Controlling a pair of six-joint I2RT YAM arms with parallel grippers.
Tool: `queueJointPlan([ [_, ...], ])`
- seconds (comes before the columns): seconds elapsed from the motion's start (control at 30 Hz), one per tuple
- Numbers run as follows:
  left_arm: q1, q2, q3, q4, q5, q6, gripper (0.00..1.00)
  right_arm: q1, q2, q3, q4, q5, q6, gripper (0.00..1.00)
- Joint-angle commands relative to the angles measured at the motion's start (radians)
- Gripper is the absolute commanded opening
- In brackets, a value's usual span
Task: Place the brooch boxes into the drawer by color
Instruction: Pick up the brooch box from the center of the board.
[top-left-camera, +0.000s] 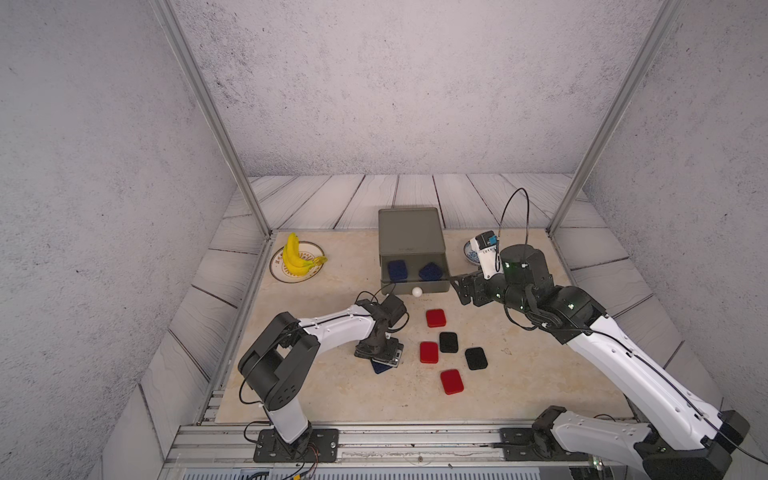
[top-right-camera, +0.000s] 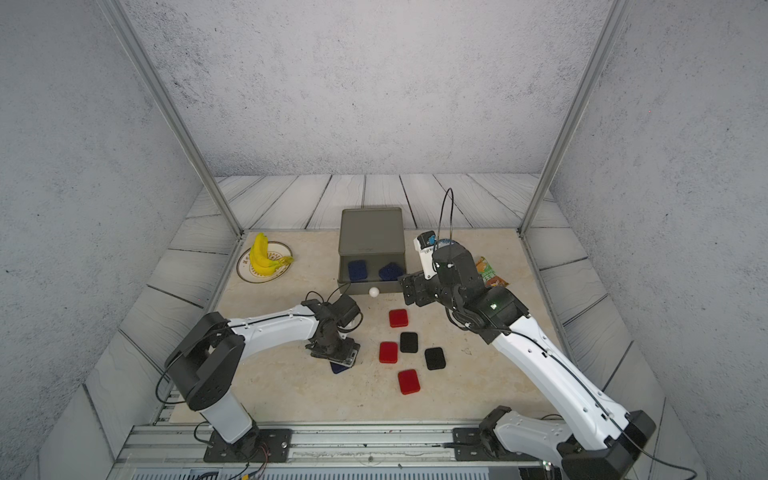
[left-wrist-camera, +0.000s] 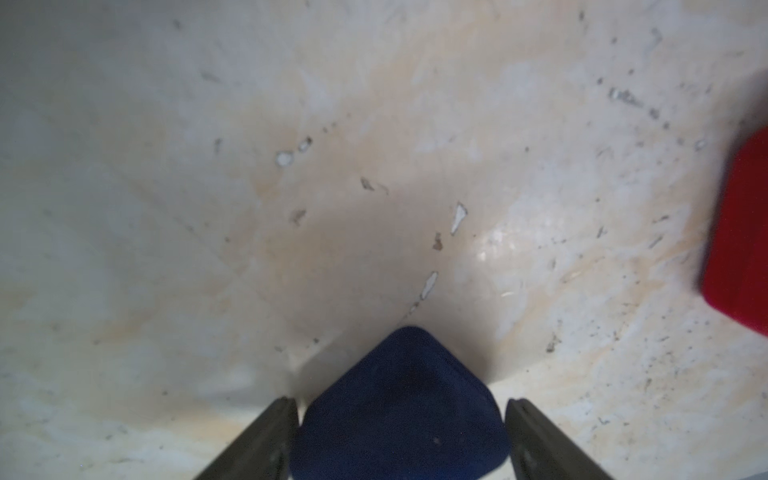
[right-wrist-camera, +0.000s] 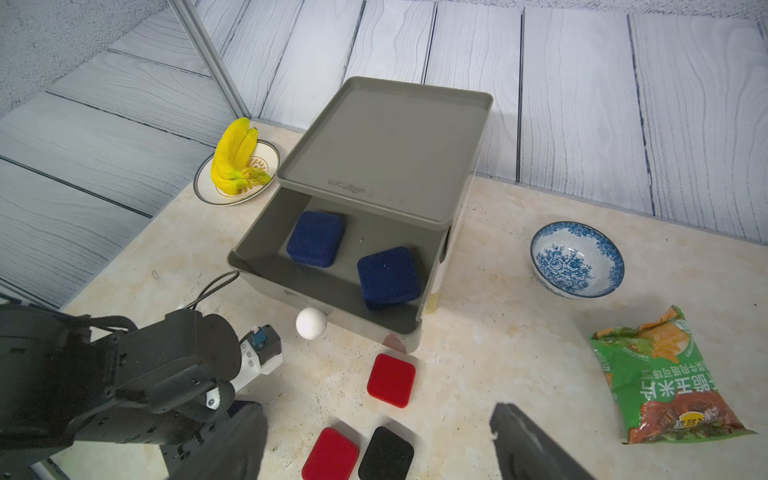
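left gripper (left-wrist-camera: 399, 404) down at the table (left-wrist-camera: 249, 208), jaws straddling a navy box (left-wrist-camera: 405, 374), close against both its sides. clamped or not, i can't tell. right gripper (right-wrist-camera: 374, 409) hovers spread wide, empty, near the pulled-out grey drawer (right-wrist-camera: 345, 313); two more navy boxes (right-wrist-camera: 316, 239) (right-wrist-camera: 388, 276) lie inside.

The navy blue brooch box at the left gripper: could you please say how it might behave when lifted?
This navy blue velvety rounded-square box looks rigid, probably keeps shape. Flat, small: likely light, unlikely to roll. Velvety nap should resist slipping.
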Motion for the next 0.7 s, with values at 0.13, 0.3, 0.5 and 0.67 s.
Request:
queueJointPlan([
  [0.13,-0.007,-0.055,-0.030,-0.038,-0.028,-0.018,0.75,-0.005,0.006,-0.009,-0.006,-0.007,0.006,0.90],
  [0.3,-0.007,-0.177,-0.049,-0.062,-0.057,-0.025,0.75,-0.005,0.004,0.001,-0.012,-0.009,0.004,0.90],
  [0.5,-0.006,-0.367,0.002,-0.127,-0.071,-0.006,0.74,-0.009,0.025,0.030,-0.030,-0.099,0.007,0.89],
  [0.67,-0.006,-0.522,0.094,-0.136,-0.106,0.046,0.72,-0.016,0.007,0.048,-0.023,-0.135,0.002,0.89],
])
